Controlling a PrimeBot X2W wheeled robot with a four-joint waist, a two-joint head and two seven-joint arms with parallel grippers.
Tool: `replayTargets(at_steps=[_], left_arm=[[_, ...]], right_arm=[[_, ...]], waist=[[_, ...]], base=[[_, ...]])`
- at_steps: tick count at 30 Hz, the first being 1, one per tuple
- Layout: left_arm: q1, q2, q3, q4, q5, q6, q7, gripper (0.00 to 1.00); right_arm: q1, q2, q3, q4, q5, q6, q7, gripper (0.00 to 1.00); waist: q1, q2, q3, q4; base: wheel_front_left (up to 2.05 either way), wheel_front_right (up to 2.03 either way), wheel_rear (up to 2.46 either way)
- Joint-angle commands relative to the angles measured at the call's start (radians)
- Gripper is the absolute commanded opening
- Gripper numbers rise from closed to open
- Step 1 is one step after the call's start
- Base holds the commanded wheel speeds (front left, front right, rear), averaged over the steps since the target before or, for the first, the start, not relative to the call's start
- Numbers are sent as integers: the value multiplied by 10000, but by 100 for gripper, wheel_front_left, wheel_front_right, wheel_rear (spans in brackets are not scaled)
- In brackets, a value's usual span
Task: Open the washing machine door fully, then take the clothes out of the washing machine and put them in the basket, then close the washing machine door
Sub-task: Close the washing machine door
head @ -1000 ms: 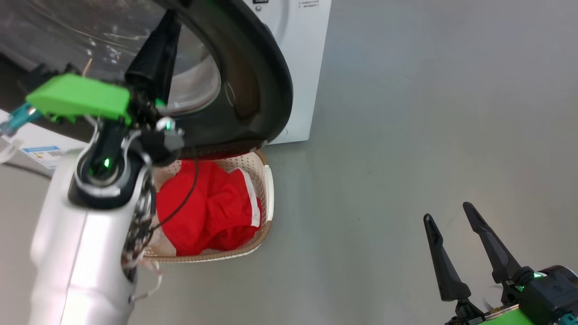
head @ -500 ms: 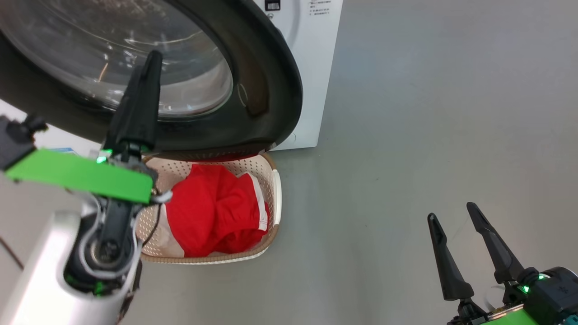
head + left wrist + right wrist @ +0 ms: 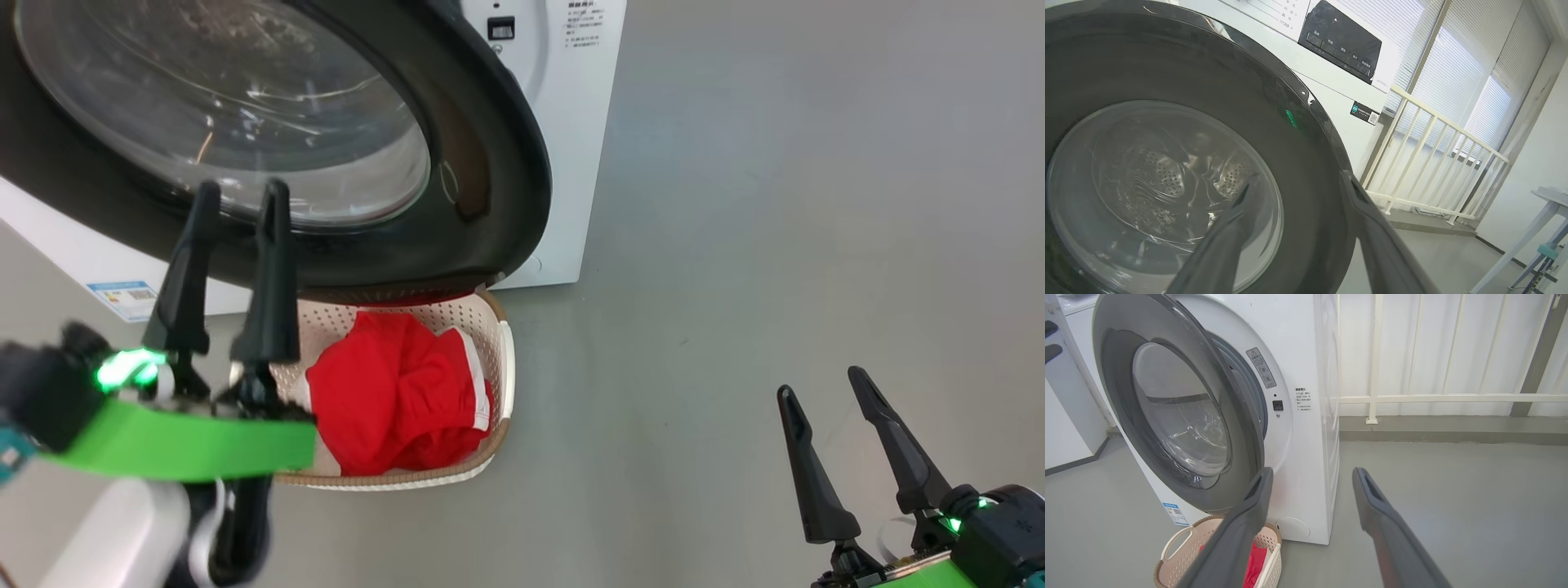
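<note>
We note the washing machine door (image 3: 498, 204) ajar, swung out from the white washing machine (image 3: 571, 147). In the right wrist view a wedge of gap shows between door and front, with the grey seal (image 3: 1255, 396) behind it. Through the door's glass bowl we make out the perforated steel drum (image 3: 1163, 179); whether anything lies inside it we cannot tell. The basket (image 3: 504, 367) stands on the grey floor (image 3: 775, 204) just before the machine, its far end under the door's lower rim in the head view. The clothes (image 3: 392, 400) lie in the basket, a bunched red heap with white trim along one edge. Left gripper (image 3: 242, 189): fingers parted with a modest gap, nothing between them, tips raised before the door's lower black rim. In the left wrist view one finger crosses the glass and the other lies at the rim's outer edge; we cannot tell whether it touches the door. Right gripper (image 3: 820, 384): fingers spread likewise, empty, over bare floor at the lower right, well apart from machine and basket. Blue label (image 3: 122, 296) low on the machine's front, left of the basket. Dark control panel (image 3: 1343, 41) at the machine's top; white railing (image 3: 1437, 134) and window blinds (image 3: 1453, 81) beyond it.
</note>
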Motion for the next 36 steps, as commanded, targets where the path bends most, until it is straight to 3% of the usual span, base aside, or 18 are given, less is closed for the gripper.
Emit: replayTargets(at_steps=[1,10,19,36], left_arm=[[128,435,279,-296,539,150,-95,100],[1245,752,-30,-456,2439,989,-199,100],[2247,714,159,-529,3089,1635,-222,100],[3741,486,995,-732,4053,1667,-230,100]], right_arm=[[-108,-97,222,-218,63,16,-78,100],[76,-97,147,-192,105,16,-142,100],[216,-97,151,-170,107,16,-190,100],[344,-97,113,-245,72,16,-136,100]], waist=[[0,0,-88,5],[0,0,-411,92],[0,0,-654,239],[0,0,-714,483]], base=[[0,0,0],[0,0,0],[0,0,0],[0,0,0]])
